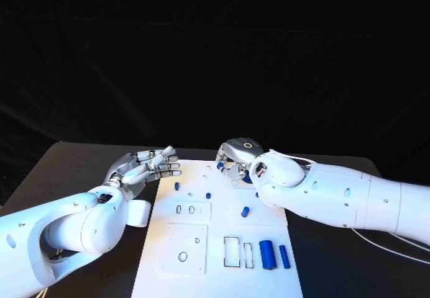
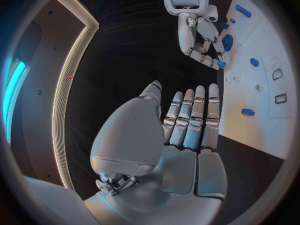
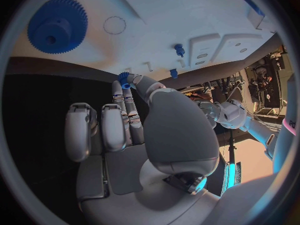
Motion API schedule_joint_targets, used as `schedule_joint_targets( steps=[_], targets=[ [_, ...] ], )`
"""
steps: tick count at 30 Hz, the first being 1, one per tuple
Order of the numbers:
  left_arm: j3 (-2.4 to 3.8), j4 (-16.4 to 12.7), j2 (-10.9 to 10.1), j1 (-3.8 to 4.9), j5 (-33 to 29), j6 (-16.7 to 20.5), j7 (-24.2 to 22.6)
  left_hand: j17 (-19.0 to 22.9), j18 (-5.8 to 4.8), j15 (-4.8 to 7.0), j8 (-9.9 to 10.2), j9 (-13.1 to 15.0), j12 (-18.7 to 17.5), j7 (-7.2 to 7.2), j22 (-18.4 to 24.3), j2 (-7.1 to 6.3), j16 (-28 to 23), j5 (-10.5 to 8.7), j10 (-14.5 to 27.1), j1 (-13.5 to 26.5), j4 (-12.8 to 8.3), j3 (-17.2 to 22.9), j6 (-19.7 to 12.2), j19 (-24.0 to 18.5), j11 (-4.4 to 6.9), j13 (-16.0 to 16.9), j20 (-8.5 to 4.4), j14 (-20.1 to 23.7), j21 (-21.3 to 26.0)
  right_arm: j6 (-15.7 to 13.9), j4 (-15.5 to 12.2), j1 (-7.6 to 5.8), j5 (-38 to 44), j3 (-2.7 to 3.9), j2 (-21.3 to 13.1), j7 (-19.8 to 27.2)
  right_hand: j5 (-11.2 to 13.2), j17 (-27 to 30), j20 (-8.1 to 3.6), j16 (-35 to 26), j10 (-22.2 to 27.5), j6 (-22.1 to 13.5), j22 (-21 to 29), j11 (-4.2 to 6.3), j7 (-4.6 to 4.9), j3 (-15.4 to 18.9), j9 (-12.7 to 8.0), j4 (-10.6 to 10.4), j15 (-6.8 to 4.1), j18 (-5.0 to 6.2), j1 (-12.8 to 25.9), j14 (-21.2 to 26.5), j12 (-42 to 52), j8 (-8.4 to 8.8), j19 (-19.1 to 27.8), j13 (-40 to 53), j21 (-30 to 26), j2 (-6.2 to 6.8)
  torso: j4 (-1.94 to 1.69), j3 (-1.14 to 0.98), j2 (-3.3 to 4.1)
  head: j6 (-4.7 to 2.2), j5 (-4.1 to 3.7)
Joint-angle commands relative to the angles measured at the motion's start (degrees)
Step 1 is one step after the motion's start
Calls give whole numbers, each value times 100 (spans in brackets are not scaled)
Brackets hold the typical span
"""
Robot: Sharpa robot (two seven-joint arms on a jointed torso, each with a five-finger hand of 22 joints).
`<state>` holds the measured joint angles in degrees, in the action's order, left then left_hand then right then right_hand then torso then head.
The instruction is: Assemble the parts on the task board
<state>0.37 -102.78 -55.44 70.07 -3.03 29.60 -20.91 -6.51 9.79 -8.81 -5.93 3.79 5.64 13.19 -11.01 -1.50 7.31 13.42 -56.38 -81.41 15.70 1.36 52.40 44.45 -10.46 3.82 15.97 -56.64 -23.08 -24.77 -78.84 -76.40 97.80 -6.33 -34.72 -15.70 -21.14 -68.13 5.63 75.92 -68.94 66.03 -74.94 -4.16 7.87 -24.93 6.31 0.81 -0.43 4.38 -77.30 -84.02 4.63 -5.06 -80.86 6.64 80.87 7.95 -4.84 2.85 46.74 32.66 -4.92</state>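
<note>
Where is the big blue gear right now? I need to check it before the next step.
The big blue gear lies on the task board at its far end, beside the right hand, whose fingers pinch a small blue gear.

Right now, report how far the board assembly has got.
Done: a large blue gear already sits on the task board, with small blue pegs standing in it. In hand: the right hand pinches a small blue gear at the board's far end; the left hand is open and holds nothing. Left: two blue cylinders lie loose near the front.
</note>
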Motion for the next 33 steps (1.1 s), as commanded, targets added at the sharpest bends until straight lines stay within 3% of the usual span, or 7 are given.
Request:
schedule_joint_targets(
  steps=[1,9,13,17,33],
  targets=[
    [5,-4,16,13,6,-115,-27,9,52,-6,24,-4,-38,38,-8,5,-16,-25,1,-52,2,-24,-2,-35,-44,-3,11,24,-37,-189,65,-2,60,2,86,-63,24,-3,12,26,-28,24,-81,-16,12,-36,5,14,12,-116,11,-234,-16,39,-24,4,17,45,-5,0,4,-3,19],
    [5,29,47,14,5,-145,-54,9,52,-8,26,-3,-40,39,-8,6,-22,-24,0,-57,-1,-23,-1,-38,-45,-2,12,29,-37,-182,234,0,-20,2,276,-19,31,0,13,27,-32,26,-88,-15,11,-51,7,11,12,-117,13,-233,-16,40,-26,2,21,41,-9,9,4,-7,30],
    [6,67,54,16,4,-143,-65,9,52,-8,26,-3,-40,39,-8,6,-22,-24,0,-57,-1,-23,-1,-38,-45,-2,12,29,-37,-149,311,25,-49,0,376,18,29,10,14,22,-33,24,-74,-15,11,-60,7,10,12,-114,13,-231,-18,42,-15,1,12,38,-18,-2,16,7,68],
    [6,82,48,21,-6,-136,-71,9,52,-8,26,-3,-40,39,-8,6,-22,-24,0,-57,-1,-23,-1,-38,-45,-2,12,29,-37,-117,373,54,-59,-1,438,23,29,10,14,22,-33,24,-74,-15,11,-60,7,10,12,-114,13,-231,-18,42,-15,1,12,38,-38,-1,34,13,75],
    [6,67,45,56,-13,-141,-67,10,51,-10,31,-2,-44,40,-8,8,-32,-23,-2,-67,-8,-21,1,-45,-46,-1,14,34,-39,-48,541,79,-68,-2,525,13,29,33,16,13,-37,21,-59,-19,16,-75,9,2,14,-109,29,-224,-21,48,-1,-2,2,45,-59,12,61,36,63]
  ],
)
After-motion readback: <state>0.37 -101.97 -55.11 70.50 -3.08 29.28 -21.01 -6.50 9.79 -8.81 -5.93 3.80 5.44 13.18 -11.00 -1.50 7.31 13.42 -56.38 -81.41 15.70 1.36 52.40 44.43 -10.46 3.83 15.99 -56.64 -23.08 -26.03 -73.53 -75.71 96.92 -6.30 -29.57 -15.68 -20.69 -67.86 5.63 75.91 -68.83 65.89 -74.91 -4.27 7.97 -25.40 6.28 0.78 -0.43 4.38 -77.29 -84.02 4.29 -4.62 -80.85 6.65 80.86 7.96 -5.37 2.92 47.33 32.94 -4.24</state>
